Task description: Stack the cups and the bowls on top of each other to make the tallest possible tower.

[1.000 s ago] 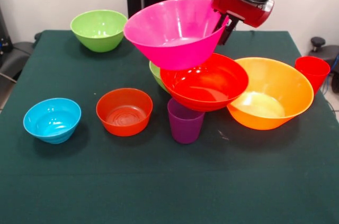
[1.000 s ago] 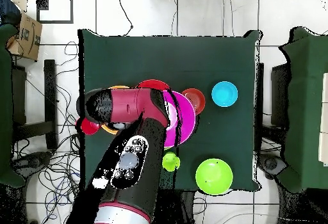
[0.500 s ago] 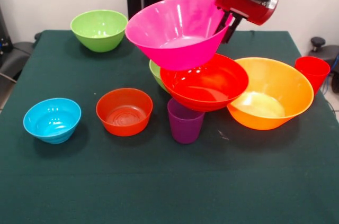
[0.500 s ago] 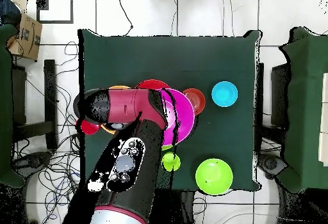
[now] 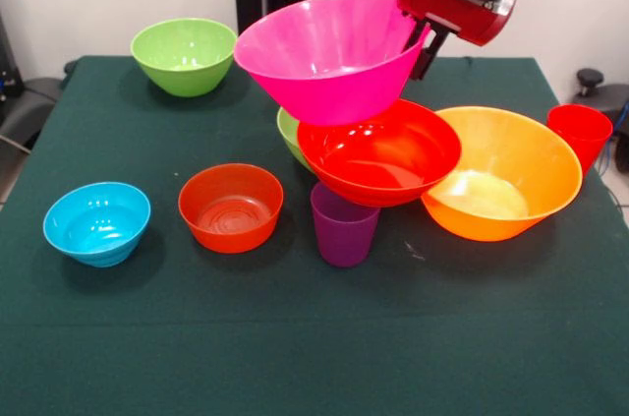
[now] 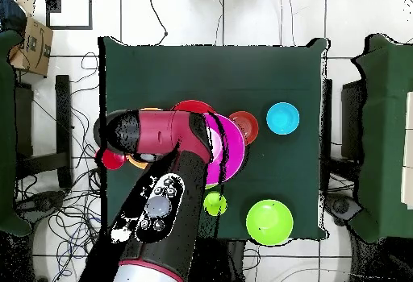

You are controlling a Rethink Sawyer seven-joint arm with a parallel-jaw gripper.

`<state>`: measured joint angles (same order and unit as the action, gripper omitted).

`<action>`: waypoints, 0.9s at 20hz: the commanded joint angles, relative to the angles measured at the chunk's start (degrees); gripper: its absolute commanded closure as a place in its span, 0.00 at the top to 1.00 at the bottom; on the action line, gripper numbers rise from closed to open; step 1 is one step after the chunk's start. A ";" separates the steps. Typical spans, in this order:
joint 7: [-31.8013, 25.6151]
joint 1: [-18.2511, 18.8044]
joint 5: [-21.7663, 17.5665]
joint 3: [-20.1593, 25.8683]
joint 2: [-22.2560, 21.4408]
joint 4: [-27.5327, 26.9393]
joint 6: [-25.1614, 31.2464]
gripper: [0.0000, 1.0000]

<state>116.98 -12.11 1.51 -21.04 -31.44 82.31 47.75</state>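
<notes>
Gripper [image 5: 421,42] clamped on the rim of the large pink bowl [image 5: 329,57], holding it tilted in the air over the red-orange bowl [image 5: 381,152]. Looks like the carrying step: pink bowl lifted, not yet set on anything.

Beside that, to the right in the front view, the large orange bowl [image 5: 506,175], upright on the green table [image 5: 295,337], touching or just beside the red-orange one. Red-orange bowl itself perched tilted on the purple cup [image 5: 344,226], with a lime green bowl [image 5: 287,131] partly hidden behind it. Farther off, another lime green bowl [image 5: 184,55] at the back corner, then the small orange-red bowl [image 5: 231,207] and blue bowl [image 5: 96,222] near the front, well apart from the pile. Red cup [image 5: 579,136] at the right edge. Lime green cup [image 6: 214,204] seen only from overhead.

Next move probably calls for levelling and centring the pink bowl before release; shaky perch underneath, so likely to topple under an off-centre load.
</notes>
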 commanded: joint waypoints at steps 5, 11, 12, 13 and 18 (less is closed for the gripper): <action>14.02 -2.10 2.48 2.05 3.03 -3.66 -2.94 0.00; 14.38 -2.66 4.01 1.76 3.97 -3.72 -3.95 0.00; 14.52 -2.83 4.25 1.68 4.11 -3.74 -4.00 0.00; 14.58 -2.97 4.40 1.56 4.26 -3.85 -4.00 0.00; 14.82 -3.22 4.83 1.46 4.56 -3.90 -4.21 0.00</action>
<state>119.76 -14.86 4.87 -22.28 -28.10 80.92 46.83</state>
